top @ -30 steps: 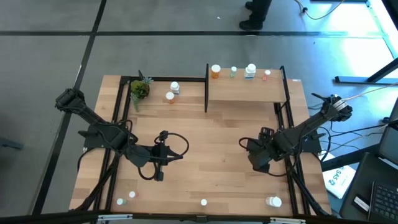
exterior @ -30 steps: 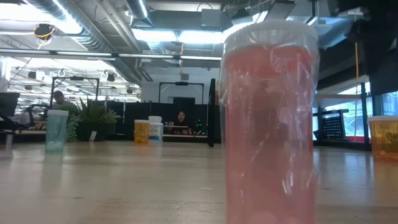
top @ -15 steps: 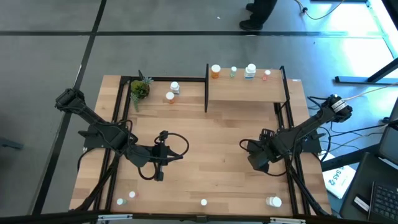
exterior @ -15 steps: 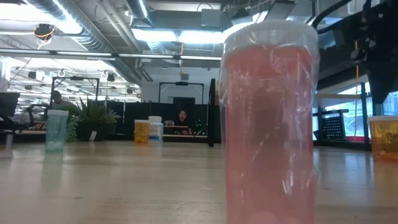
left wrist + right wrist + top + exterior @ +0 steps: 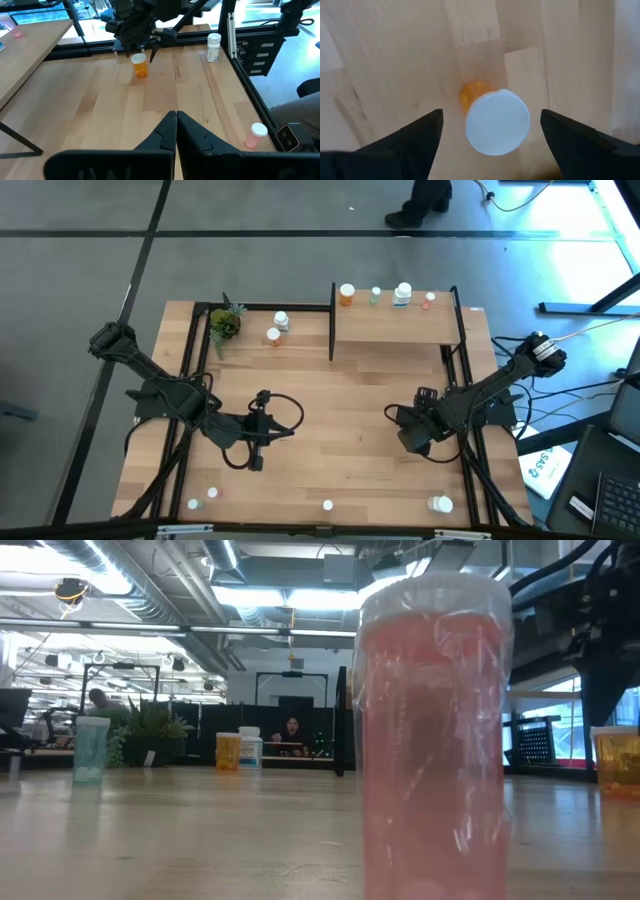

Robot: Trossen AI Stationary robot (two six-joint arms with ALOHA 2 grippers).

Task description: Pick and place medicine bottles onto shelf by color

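A big office room with ceiling lights spreads out behind the wooden bench [image 5: 330,430]. Right up close in the low view stands a pinkish-red bottle [image 5: 433,740] with a white cap.

Farther in from that near bottle, the right pincer [image 5: 412,435] hangs over an orange bottle [image 5: 492,117] standing upright on the bench. Its fingers [image 5: 412,145] are spread wide, one on each side of the white cap, and they do not touch it. On the other side of the bench from it, the left pincer [image 5: 176,131] is shut tight and holds nothing. It just waits.

Farthest from the near bottle is the shelf [image 5: 392,328], with a few bottles already along its back edge. One of them is an orange shelf bottle [image 5: 346,294] at the end nearest the little plant [image 5: 225,324].

The step now seems to be picking up the orange bottle. Next, the right pincer probably needs to go lower, squeeze the bottle, then carry it to the orange one on the shelf.
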